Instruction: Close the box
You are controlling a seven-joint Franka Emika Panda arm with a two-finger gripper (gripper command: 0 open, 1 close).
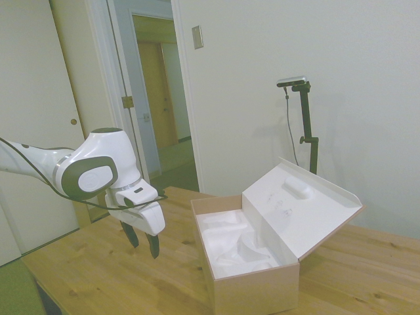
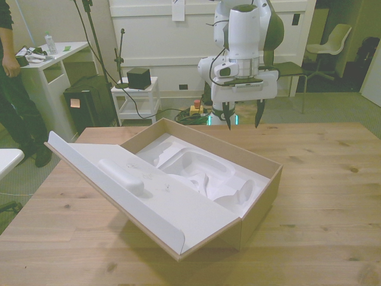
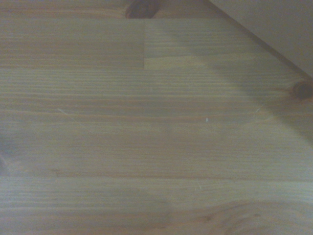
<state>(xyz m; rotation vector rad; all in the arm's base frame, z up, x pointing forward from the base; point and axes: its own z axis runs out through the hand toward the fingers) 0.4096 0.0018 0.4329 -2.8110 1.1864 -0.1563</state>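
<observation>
Beside the box [image 2: 262, 196], our gripper [image 2: 243, 119] hangs open and empty. We should push the lid [image 2: 149, 196] from behind, slowly.

A person [image 2: 13, 77] stands beside a white desk [image 2: 56, 59]; wooden table [image 2: 333, 190].

A lab-like workroom in an office building is shown. A white robot arm [image 2: 245, 36] is mounted behind a wooden counter [image 2: 333, 179]; cables, tripod stands [image 2: 89, 36], an equipment cart [image 2: 136, 98] and an office chair [image 2: 333, 44] are seen around.
</observation>
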